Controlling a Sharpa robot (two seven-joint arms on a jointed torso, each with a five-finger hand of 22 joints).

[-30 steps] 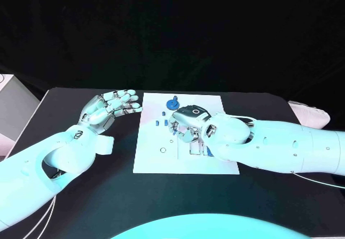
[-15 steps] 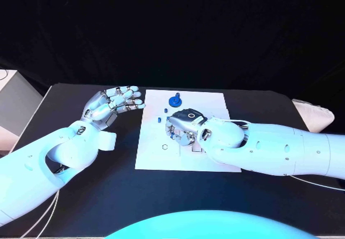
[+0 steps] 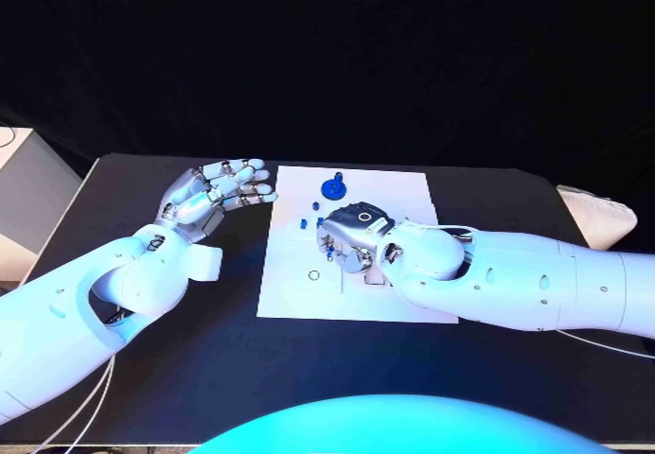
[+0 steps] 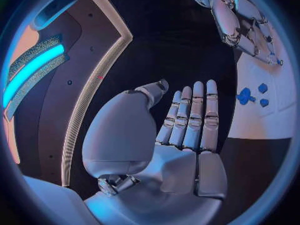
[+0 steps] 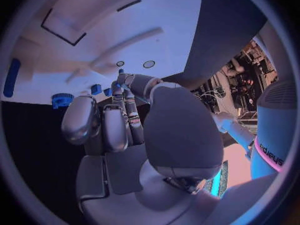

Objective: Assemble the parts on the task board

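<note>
The task board (image 3: 358, 303) lies in the middle of the head view on the black worktop (image 3: 178, 378), looking a little wider than tall in the frame, so both arms can reach it from either edge. The right hand (image 3: 352, 236) sits low over the board's centre with its fingers curled down toward the surface. In the right wrist view a small blue part (image 5: 120, 74) seems to sit at its fingertips (image 5: 128, 80), which suggests it is pinching or seating a piece, though the grip itself is too hidden to be sure. The left hand (image 3: 212, 196) is held up just off the board's upper left edge, palm flat and fingers straight and together, holding nothing; it looks parked out of the way, leaving the board free. A blue gear-like part (image 3: 330, 190) stands near the board's top edge, with smaller blue parts (image 3: 306, 224) just below it, probably waiting their turn.
</note>
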